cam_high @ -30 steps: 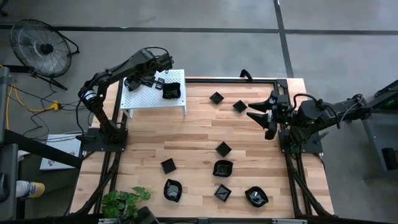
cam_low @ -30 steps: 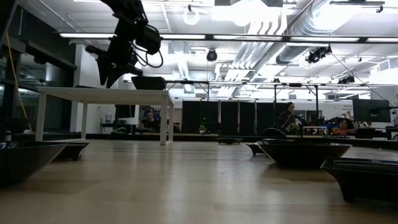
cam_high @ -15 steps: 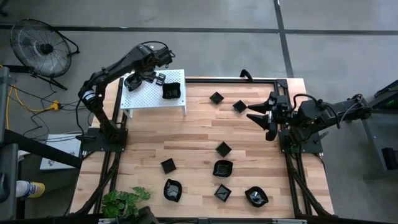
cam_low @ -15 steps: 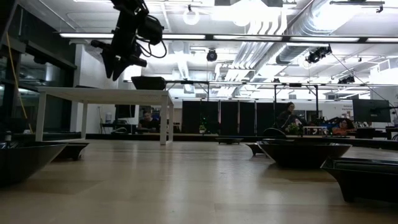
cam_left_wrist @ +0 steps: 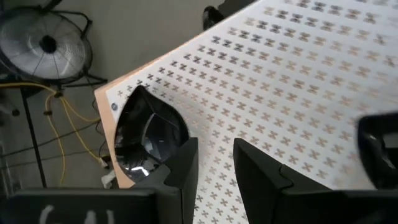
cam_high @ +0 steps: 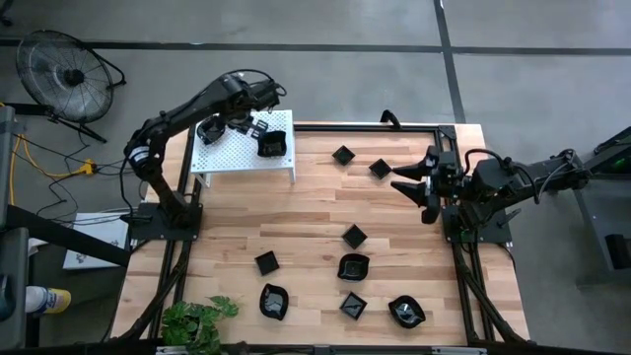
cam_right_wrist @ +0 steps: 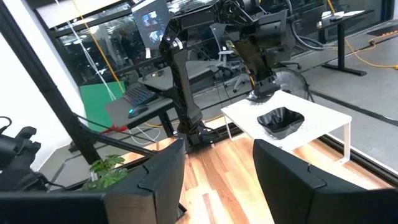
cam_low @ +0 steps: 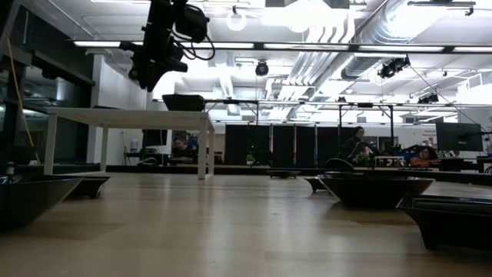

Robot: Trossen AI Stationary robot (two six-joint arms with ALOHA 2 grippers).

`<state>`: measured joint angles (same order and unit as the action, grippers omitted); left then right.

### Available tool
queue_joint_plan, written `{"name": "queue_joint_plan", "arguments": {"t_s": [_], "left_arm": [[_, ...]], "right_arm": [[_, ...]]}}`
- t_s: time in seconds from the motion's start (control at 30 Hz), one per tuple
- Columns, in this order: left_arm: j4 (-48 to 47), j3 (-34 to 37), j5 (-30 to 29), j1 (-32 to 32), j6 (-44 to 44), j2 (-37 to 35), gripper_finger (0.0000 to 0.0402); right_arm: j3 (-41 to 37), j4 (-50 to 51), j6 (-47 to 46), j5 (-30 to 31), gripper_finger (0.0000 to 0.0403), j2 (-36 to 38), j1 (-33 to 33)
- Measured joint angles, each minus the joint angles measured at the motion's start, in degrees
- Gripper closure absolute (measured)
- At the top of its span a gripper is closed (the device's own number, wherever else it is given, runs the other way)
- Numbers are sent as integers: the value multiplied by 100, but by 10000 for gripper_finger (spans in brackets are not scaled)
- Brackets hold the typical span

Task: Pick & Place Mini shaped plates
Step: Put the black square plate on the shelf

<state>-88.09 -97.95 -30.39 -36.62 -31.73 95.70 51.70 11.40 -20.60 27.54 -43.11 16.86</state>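
Several mini shaped plates, glossy black, lie on the wooden table (cam_high: 296,207), such as a square one (cam_high: 354,236), a wavy one (cam_high: 353,266) and a round-cornered one (cam_high: 274,301). Two more sit on the white perforated shelf (cam_high: 232,158): one near its right end (cam_high: 273,145) and a leaf-like one (cam_left_wrist: 149,134) by its far left corner. My left gripper (cam_left_wrist: 214,143) hangs open above the shelf (cam_low: 127,115), beside the leaf-like plate, with nothing between its fingers. My right gripper (cam_high: 409,187) waits open at the table's right side, near a small square plate (cam_high: 380,168).
A floor fan (cam_high: 64,74) stands beyond the table's far left corner. A green plant (cam_high: 197,320) sits at the near left edge. The shelf (cam_right_wrist: 292,127) takes up the table's back left corner. In the low view, dark plates (cam_low: 373,188) loom close in front.
My left gripper has risen higher above the shelf and shifted a little to the right. The right arm and the plates on the table have not moved.
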Motion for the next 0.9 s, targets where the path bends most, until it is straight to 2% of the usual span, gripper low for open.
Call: {"name": "queue_joint_plan", "arguments": {"t_s": [0.47,0.73,0.9], "left_arm": [[1,2,-17,822,-2,-46,304],[180,2,-306,1267,0,-419,304],[596,2,-367,1531,427,-659,304]], "right_arm": [[-2,371,-7,-117,217,0,0],[-2,430,130,-29,217,0,0],[-2,470,130,78,217,0,-2]]}}
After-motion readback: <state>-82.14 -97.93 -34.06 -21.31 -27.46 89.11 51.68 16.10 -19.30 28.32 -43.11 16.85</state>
